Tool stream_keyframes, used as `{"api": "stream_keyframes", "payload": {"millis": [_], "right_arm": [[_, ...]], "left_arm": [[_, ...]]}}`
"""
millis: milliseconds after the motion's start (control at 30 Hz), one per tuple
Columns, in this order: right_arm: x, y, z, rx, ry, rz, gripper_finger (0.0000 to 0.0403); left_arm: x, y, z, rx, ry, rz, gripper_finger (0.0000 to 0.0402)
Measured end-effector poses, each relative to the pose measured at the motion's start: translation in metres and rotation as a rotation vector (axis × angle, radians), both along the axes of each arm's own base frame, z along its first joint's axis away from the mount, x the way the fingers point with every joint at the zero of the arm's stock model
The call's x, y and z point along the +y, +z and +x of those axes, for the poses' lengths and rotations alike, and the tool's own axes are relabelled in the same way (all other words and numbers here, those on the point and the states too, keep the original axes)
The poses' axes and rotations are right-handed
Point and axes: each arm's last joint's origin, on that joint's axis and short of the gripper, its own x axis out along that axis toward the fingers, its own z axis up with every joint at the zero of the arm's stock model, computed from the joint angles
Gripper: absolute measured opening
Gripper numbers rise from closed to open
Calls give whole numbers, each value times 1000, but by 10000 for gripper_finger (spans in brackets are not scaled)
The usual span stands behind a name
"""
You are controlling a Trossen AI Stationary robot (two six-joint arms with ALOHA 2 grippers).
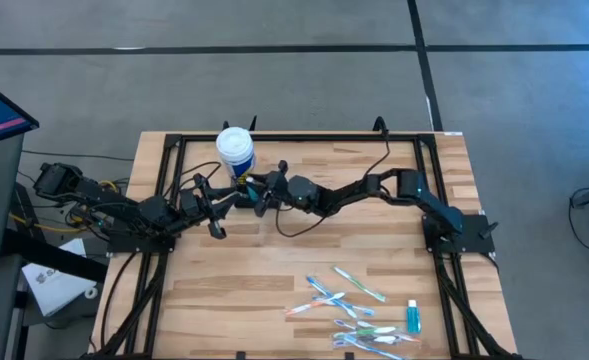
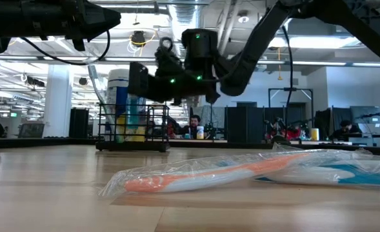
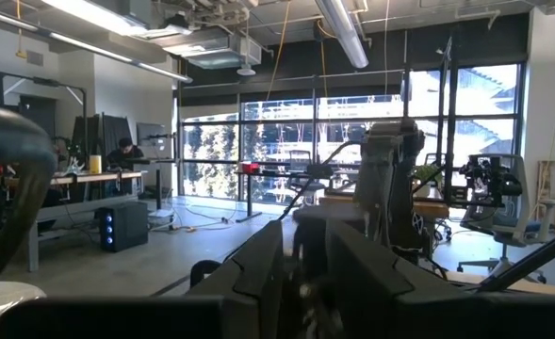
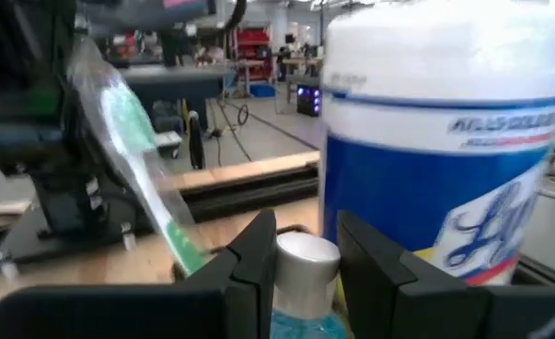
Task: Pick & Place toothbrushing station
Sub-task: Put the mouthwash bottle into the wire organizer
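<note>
The toothbrushing station (image 2: 133, 132) is a black wire caddy at the table's far middle. The white blue-labelled tub (image 1: 235, 148) (image 4: 447, 141) stands in it or right behind it; I cannot tell which. A wrapped green toothbrush (image 4: 140, 160) leans upright in the caddy. My right gripper (image 1: 252, 190) (image 4: 305, 259) reaches over the caddy from the right, shut on a small blue bottle (image 4: 301, 325) with a silver cap. My left gripper (image 1: 212, 205) (image 3: 305, 273) waits just left of the caddy, tipped a little upward. Its fingers stand slightly apart with nothing seen between them. My right gripper pinches the bottle's silver cap (image 4: 307, 252) between its two fingers, one on each side. The fingers come in level from the table's right side. The bottle hangs upright below the cap; its lower part is cut off in the wrist view, so what it rests on does not show.
Several wrapped toothbrushes (image 1: 349, 300) and another small blue bottle (image 1: 412, 318) lie at the table's near right; one orange wrapped brush (image 2: 196, 180) lies close to the low camera. A black frame (image 1: 164, 190) runs along the table's edges. The table's middle and near left are bare wood.
</note>
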Motion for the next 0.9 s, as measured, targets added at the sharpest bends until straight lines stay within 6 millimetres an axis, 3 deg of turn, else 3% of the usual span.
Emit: {"api": "stream_keyframes", "payload": {"millis": [900], "right_arm": [[-1, -3, 2, 39, -5, -8, 93]], "left_arm": [[0, 0, 0, 0, 0, 0, 81]]}}
